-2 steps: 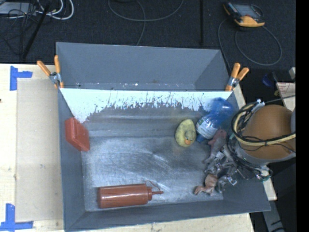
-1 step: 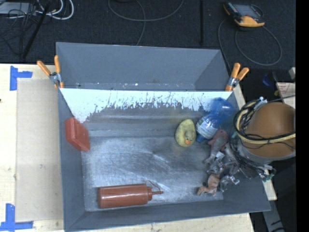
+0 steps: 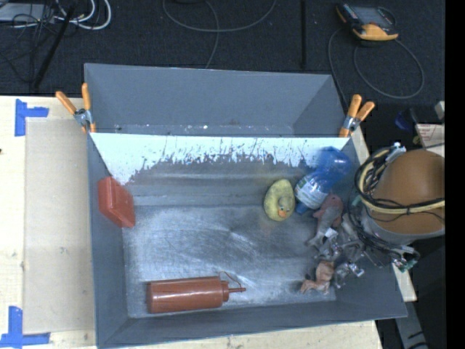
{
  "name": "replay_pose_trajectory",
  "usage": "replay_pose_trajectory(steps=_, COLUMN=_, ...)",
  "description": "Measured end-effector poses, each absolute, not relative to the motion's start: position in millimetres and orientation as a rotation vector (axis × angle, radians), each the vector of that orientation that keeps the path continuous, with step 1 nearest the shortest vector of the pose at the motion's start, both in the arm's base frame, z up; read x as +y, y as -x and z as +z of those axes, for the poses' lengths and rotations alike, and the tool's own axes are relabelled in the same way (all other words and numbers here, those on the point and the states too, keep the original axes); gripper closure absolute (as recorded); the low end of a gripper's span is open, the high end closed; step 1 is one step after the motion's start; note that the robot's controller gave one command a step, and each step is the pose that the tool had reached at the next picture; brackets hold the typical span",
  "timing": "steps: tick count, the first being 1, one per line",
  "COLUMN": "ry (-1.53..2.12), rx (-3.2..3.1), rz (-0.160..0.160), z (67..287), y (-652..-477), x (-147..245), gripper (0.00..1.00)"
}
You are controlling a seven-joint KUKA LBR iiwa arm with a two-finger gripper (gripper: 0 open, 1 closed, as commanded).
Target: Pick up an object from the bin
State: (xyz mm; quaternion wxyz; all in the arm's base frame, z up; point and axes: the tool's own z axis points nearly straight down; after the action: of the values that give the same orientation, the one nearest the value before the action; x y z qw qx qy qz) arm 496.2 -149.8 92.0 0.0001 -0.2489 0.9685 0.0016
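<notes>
My gripper (image 3: 334,244) is low in the bin's right end, close to the right wall. Just below it, on the bin floor, lies a small brown and pink toy-like thing (image 3: 318,278). Just above it, a blue crumpled plastic bottle (image 3: 322,177) with a white label leans in the far right corner. A yellow rubber duck (image 3: 279,199) sits to the left of that bottle, apart from the gripper.
A brown squeeze bottle (image 3: 190,294) lies on its side along the near wall, nozzle pointing right. A red block (image 3: 116,201) rests against the left wall. The arm's orange cover and cables hang over the bin's right rim.
</notes>
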Motion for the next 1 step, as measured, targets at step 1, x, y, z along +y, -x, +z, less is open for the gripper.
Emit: replay_pose_trajectory(steps=1, ry=0.782, rx=3.045, rz=0.006, z=106.3, y=-495.7, x=-149.3, gripper=1.0)
